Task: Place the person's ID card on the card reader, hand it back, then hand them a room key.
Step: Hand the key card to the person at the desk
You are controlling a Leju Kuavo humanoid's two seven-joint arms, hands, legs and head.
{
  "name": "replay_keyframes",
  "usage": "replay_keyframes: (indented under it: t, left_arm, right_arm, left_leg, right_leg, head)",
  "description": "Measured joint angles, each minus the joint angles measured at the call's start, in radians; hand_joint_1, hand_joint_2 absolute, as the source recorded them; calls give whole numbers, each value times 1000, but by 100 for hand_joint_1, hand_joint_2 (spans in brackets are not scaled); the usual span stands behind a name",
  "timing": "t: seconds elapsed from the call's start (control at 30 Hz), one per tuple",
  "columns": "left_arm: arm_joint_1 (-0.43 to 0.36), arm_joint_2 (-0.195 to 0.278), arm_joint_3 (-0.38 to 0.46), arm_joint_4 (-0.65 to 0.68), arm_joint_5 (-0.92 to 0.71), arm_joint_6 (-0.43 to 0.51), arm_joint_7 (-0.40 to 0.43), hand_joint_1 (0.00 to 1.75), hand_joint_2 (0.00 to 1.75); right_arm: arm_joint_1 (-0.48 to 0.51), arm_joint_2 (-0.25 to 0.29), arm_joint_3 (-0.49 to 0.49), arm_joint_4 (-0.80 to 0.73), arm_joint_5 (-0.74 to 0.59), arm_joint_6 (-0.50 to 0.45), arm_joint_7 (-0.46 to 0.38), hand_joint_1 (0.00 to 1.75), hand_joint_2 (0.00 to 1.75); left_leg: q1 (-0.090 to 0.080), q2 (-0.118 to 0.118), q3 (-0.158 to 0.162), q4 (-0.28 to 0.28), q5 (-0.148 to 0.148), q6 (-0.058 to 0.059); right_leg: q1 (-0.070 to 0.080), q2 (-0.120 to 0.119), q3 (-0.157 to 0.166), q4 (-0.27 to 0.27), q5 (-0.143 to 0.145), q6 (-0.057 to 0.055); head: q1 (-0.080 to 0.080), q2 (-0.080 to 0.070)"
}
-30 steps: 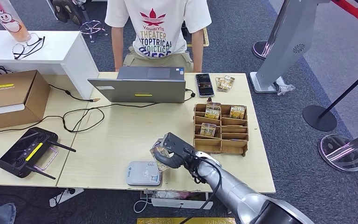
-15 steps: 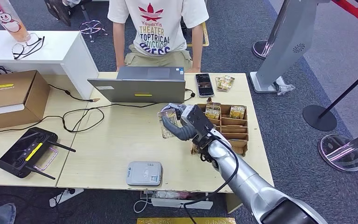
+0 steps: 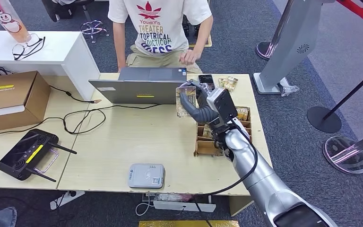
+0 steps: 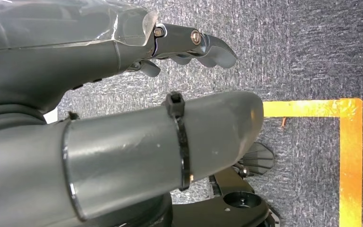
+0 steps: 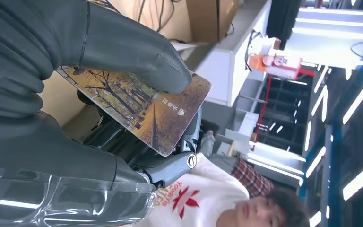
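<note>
Now the right hand point(image 3: 203, 105) pinches the card point(image 5: 144, 109) between thumb and fingers, raised above the desk point(image 3: 123, 142) beside the laptop point(image 3: 142, 85), toward the person point(image 3: 163, 28). The grip covers just one end, so the card could slip or twist out if their hand point(image 3: 187, 56) pulls before the fingers loosen. The left hand point(image 4: 184, 47) hangs over the floor, fingers loosely curled and holding nothing.

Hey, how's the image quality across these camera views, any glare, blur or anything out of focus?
Head view: even light, sharp, soft shadows on the table. Right wrist view: the card under the right hand's thumb is crisp, the ceiling strip lights glare and the person behind is soft. Left wrist view: the left hand looms large, the carpet behind stays sharp.
</note>
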Motion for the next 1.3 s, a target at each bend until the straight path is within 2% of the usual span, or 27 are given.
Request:
replay_keyframes:
  t: [0.27, 0.53, 0.87, 1.3]
  left_arm:
    - [0, 0, 0, 0, -12, -2, 6, 0, 0]
    - [-4, 0, 0, 0, -22, -3, 16, 0, 0]
    - [-4, 0, 0, 0, -21, -1, 16, 0, 0]
    - [-4, 0, 0, 0, -30, 1, 23, 0, 0]
  right_arm:
    - [-67, -6, -81, -5, 33, -25, 20, 175, 175]
    - [-168, -11, -138, 79, 76, -44, 43, 175, 175]
    - [-234, -10, -143, 180, 108, -80, 60, 175, 175]
    - [-271, 2, -149, 307, 192, -155, 28, 175, 175]
  left_leg:
    - [0, 0, 0, 0, 0, 0]
    - [0, 0, 0, 0, 0, 0]
    - [0, 0, 0, 0, 0, 0]
    - [0, 0, 0, 0, 0, 0]
  right_leg:
    - [0, 0, 0, 0, 0, 0]
    - [0, 0, 0, 0, 0, 0]
    - [0, 0, 0, 0, 0, 0]
    - [0, 0, 0, 0, 0, 0]
  head:
    - [0, 0]
    - [0, 0]
    - [0, 0]
    - [0, 0]
